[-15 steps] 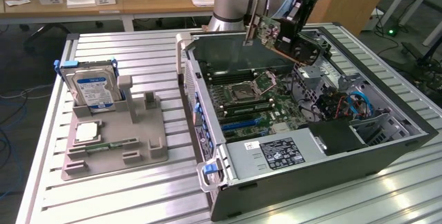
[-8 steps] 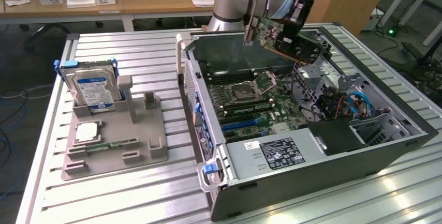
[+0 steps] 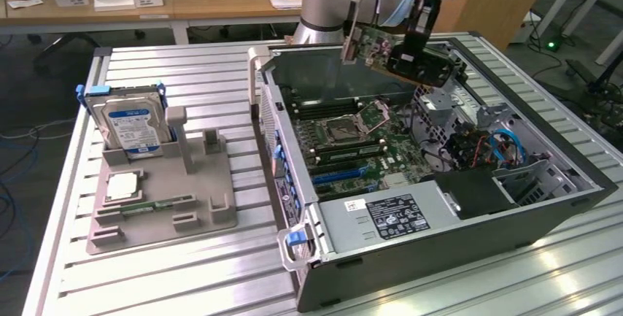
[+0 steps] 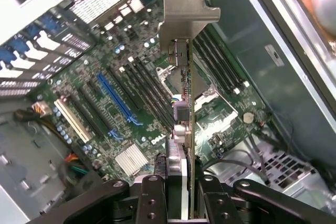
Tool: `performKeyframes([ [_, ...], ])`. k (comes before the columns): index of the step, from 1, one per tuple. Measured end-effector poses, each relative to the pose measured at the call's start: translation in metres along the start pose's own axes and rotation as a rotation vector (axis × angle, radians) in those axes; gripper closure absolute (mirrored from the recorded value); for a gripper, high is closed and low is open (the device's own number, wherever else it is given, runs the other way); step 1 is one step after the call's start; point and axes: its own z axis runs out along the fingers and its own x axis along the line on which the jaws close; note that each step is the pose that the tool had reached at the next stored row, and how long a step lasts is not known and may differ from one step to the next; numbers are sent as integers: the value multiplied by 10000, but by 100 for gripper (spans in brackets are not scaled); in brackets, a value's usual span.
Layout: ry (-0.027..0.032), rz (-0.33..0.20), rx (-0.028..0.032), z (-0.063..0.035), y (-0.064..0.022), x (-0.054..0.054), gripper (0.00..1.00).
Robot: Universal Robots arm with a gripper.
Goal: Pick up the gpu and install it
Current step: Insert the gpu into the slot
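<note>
Gripper (image 4: 181,195): clamped tight on gpu (image 4: 185,72) | Position: aloft over motherboard (image 4: 113,103) in open case (image 3: 438,257), bracket end away from wrist | Slots: apparently not touched

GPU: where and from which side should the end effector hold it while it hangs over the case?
Clamp the gpu across its two flat faces at the cooler end, away from the bracket, coming from above, as the end effector has it. The card is thin and on edge over the open case, so this probably leaves its bracket and lower edge free.
</note>
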Motion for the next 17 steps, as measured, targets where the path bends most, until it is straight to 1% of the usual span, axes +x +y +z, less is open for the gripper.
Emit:
performKeyframes([
  [12, 4, -1966, -44, 3, 0, 0, 72],
  [15, -5, -2434, -39, 4, -1, 0, 72],
  [17, -22, -2742, -16, 6, -1, 0, 72],
])
